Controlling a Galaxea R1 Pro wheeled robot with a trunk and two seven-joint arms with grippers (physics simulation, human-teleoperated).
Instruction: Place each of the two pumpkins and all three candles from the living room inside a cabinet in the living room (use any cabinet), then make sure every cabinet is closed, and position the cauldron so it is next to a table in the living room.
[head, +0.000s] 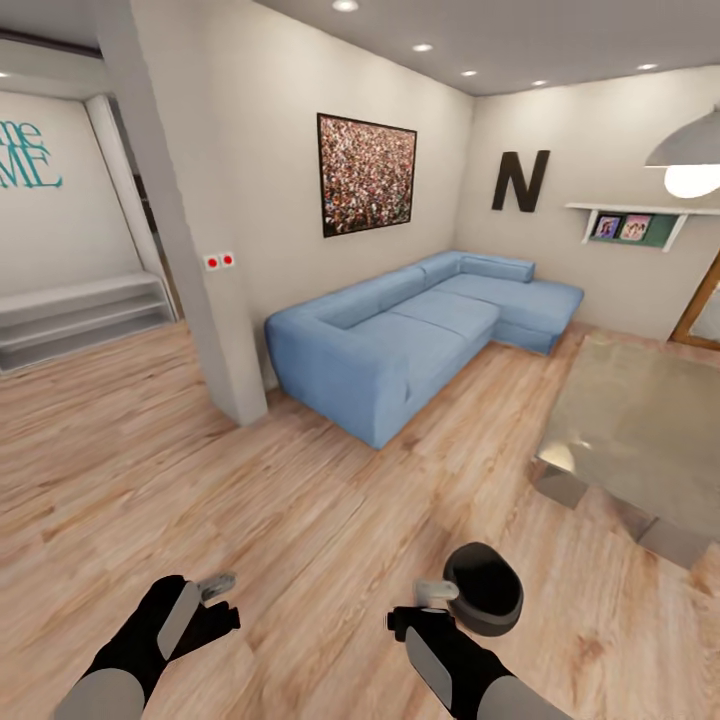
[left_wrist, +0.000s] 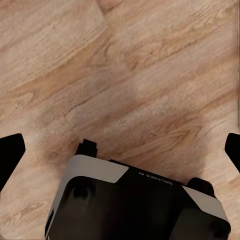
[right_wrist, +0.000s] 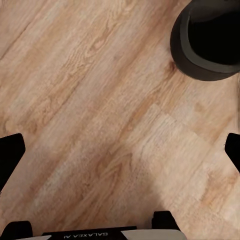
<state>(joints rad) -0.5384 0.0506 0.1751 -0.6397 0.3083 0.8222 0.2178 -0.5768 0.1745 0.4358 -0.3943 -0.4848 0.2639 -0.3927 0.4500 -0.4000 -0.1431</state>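
Underfoot, the plank floor runs through the living room to the blue corner sofa by the far walls. At the right stands the table, glossy-topped. Nearer, the black cauldron sits upright on the floor, apart from the table, just beside the right gripper. Both that and the left gripper hang spread wide, holding nothing.

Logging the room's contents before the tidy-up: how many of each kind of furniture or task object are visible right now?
Cauldron: 1
Coffee table: 1
Blue corner sofa: 1
Wall shelf: 1
Framed picture: 1
Pendant lamp: 1
Total: 6
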